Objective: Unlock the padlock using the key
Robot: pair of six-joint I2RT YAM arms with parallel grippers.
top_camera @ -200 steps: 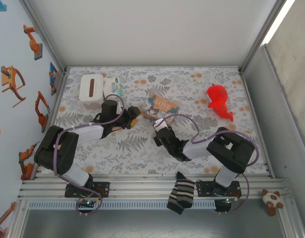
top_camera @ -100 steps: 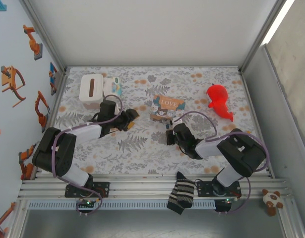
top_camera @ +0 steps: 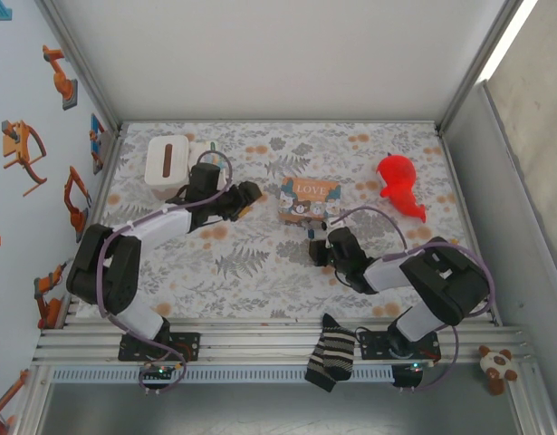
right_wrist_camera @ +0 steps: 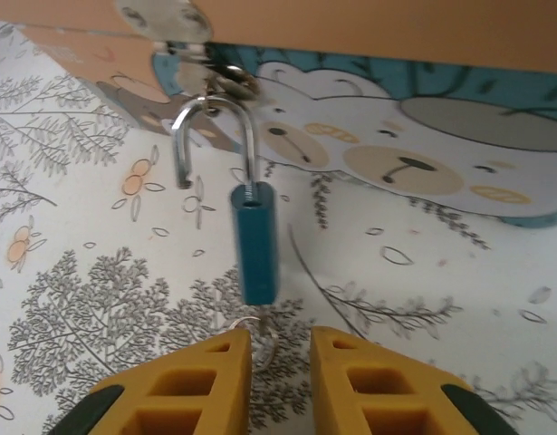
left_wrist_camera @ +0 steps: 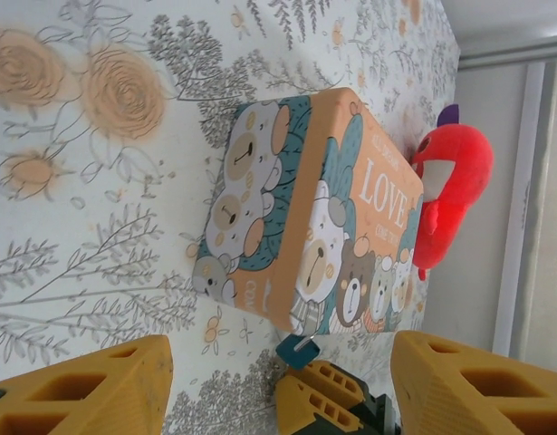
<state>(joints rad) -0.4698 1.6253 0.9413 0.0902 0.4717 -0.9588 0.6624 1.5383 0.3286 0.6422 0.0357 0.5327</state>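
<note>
Since a second ago the bear-printed "LOVE" box [top_camera: 308, 199] has slid right, and the right arm has followed it, its jaws easing apart. Nearest me, a striped sock [top_camera: 332, 355] drapes over the aluminium rail. On the floral-print worktop [top_camera: 260, 272] the right tool [right_wrist_camera: 280, 349] stands slightly parted, released, with a thin wire ring [right_wrist_camera: 260, 331] between its yellow plastic tips; whether the ring carries the key I cannot tell. Just above hangs the padlock [right_wrist_camera: 257, 240], a slim blue block with its silvery shackle sprung open, hooked through the box's metal hasp [right_wrist_camera: 201, 72]. The left tool [top_camera: 246, 194] gapes wide, grasping nothing. Its camera adds the box's orange lid and a glossy red toy [left_wrist_camera: 450, 181] beyond. Grey panels wall the cell.
</note>
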